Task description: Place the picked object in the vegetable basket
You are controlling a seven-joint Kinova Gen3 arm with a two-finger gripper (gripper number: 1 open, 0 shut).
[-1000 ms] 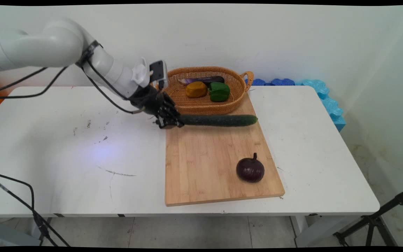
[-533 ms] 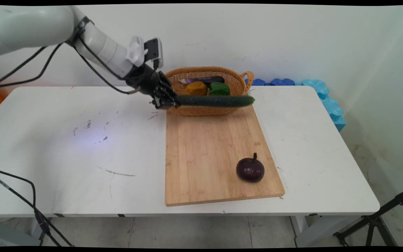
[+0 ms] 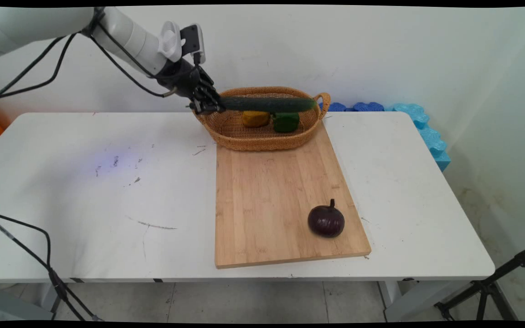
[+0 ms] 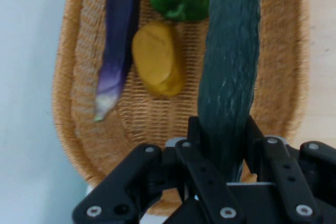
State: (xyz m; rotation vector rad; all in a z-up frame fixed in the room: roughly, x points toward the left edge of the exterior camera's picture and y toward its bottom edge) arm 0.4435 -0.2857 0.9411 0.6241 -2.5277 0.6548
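Across the white counter (image 3: 107,191) the biggest thing is the wooden cutting board (image 3: 280,200), laid lengthwise toward the wall, with a wicker basket (image 3: 262,136) sitting on its far end. Above that basket hangs a long dark cucumber (image 3: 267,104), level and clear of the weave, running along the basket's length from rim to rim. The gripper (image 3: 208,107) has it by the left end; the jaws are clamped on that end, as the hand view shows, the cucumber (image 4: 231,77) rising straight out from between them.

Inside the basket lie a long purple eggplant (image 4: 116,45) against the far wall, a yellow pepper (image 3: 255,118) and a green pepper (image 3: 286,121) side by side nearer the front. Near the board's front right corner sits a round dark purple eggplant (image 3: 326,221), well apart from everything else.

To my eye, holding so long a thing by its tip wants care: keep it level, and mind the free end near the basket's right handle (image 3: 324,98) and the peppers underneath.
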